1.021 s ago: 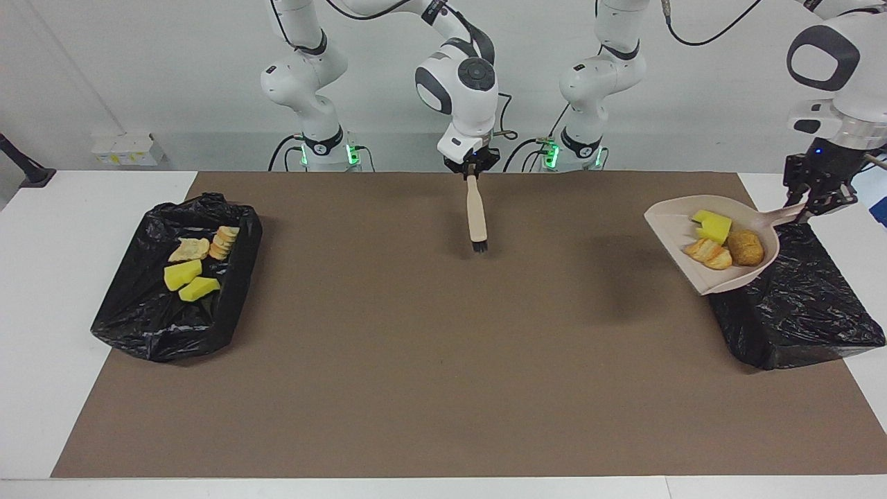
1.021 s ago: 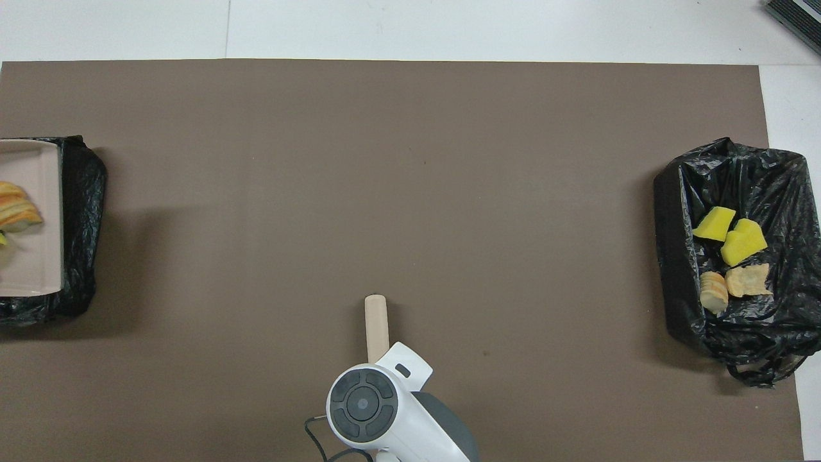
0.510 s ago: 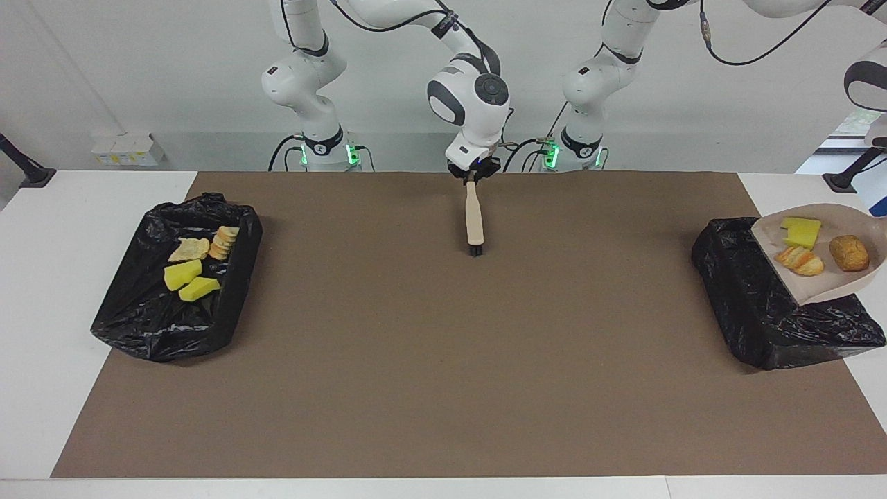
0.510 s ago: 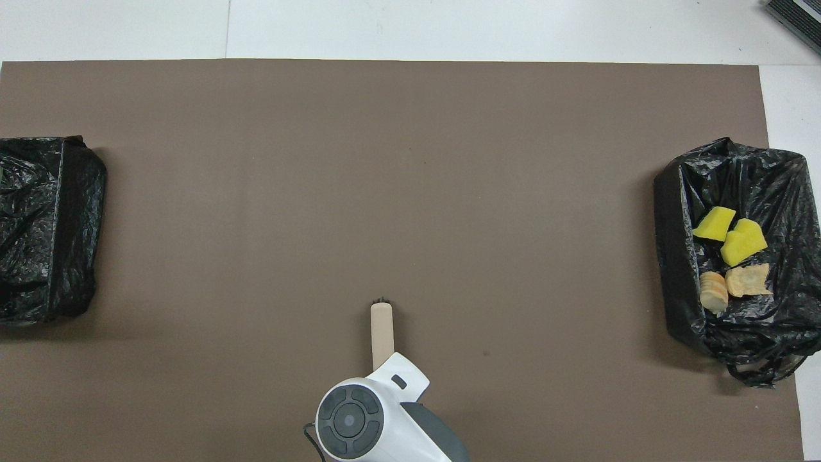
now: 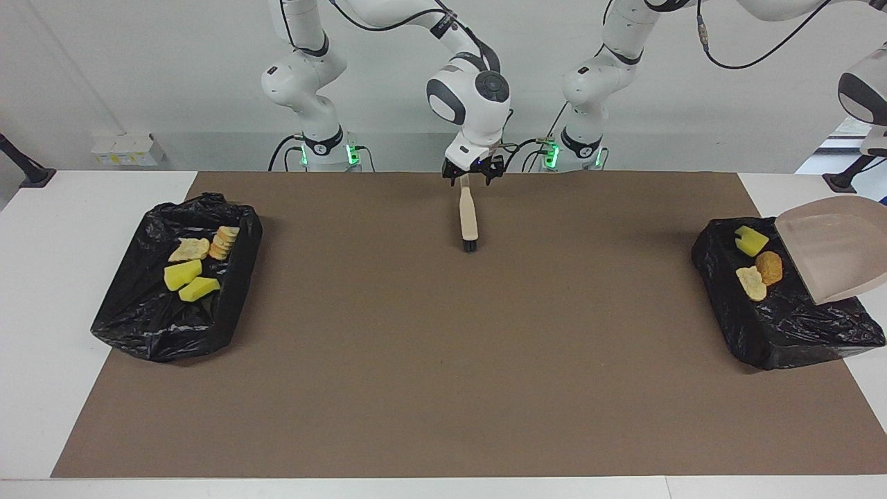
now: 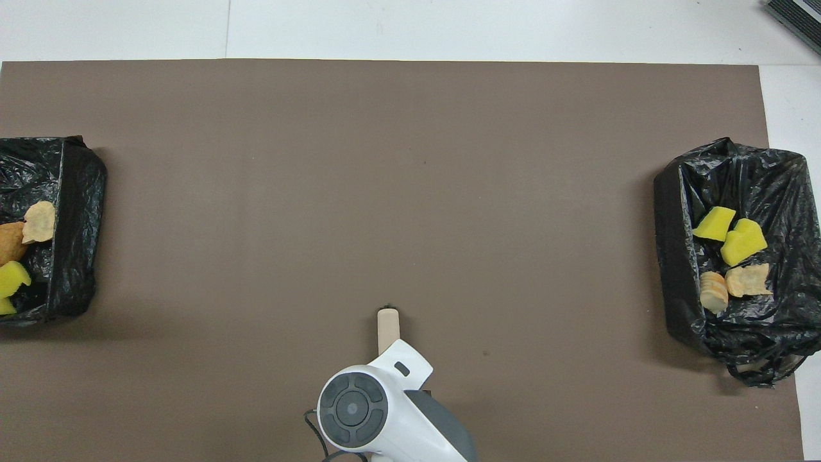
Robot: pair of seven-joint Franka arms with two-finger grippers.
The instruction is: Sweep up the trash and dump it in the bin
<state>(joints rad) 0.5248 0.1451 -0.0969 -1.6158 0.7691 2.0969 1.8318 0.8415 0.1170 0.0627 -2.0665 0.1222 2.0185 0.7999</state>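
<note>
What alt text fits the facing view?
An empty dustpan tilts over the black-lined bin at the left arm's end, three trash bits inside it. The right gripper is open at the brush handle's top; the other bin holds four bits.

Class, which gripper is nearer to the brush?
Right. The right gripper hangs open over the handle end of the brush. The left gripper is out of view, off by the dustpan tilted over the black-lined bin.
</note>
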